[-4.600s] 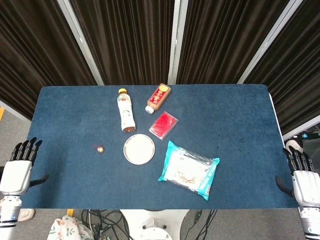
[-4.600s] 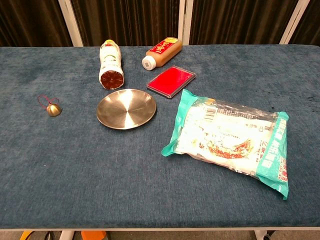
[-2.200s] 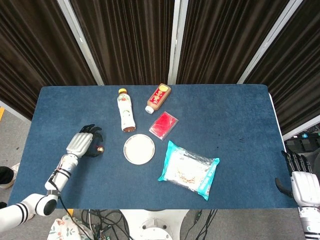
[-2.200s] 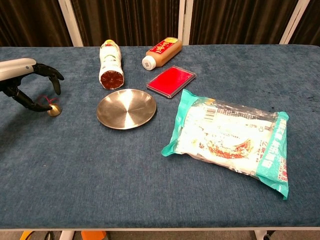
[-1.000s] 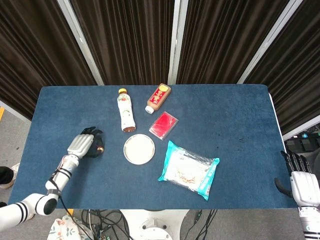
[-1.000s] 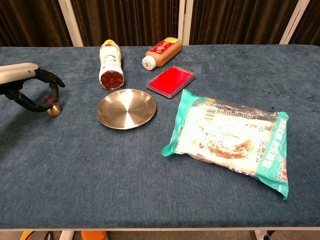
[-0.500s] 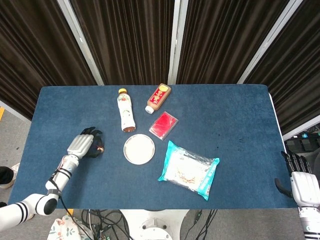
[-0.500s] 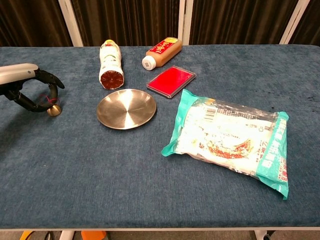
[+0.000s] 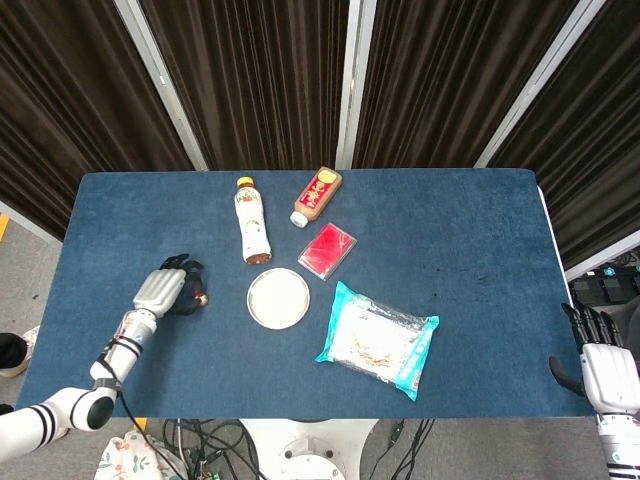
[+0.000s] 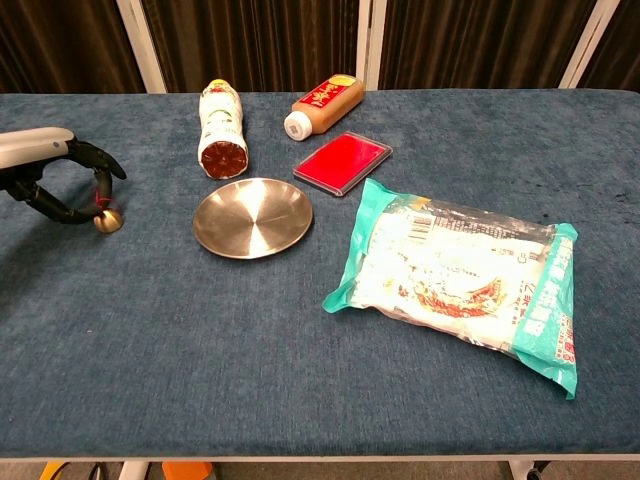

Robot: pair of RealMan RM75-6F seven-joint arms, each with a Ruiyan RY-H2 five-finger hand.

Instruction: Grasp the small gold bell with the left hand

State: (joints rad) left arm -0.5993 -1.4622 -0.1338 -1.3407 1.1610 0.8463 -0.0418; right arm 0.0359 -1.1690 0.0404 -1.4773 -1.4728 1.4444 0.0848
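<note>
At the left edge of the chest view, our left hand (image 10: 50, 180) lies low over the blue table (image 10: 300, 380), its dark fingers (image 10: 100, 160) curled in a hook around the small gold bell (image 10: 107, 221). The bell sits on the cloth at the fingertips, with its red string loop (image 10: 99, 196) rising between the fingers. We cannot tell whether the fingers are truly pinching the bell or string, or only cupped around it.

We judge the bell to be very light, hard and smooth, so it may roll or skid if nudged. The string, or a pinch across the dome's sides, looks the surest hold.

Moving right, a round metal dish (image 10: 252, 217) lies near the bell, with a white bottle (image 10: 221, 128) on its side above it. Further right are a brown bottle (image 10: 323, 105), a red packet (image 10: 342, 162) and a large teal-edged bag (image 10: 460, 280).

In the head view's lower right corner, our right hand (image 9: 606, 368) waits off the table, fingers apart, holding nothing.
</note>
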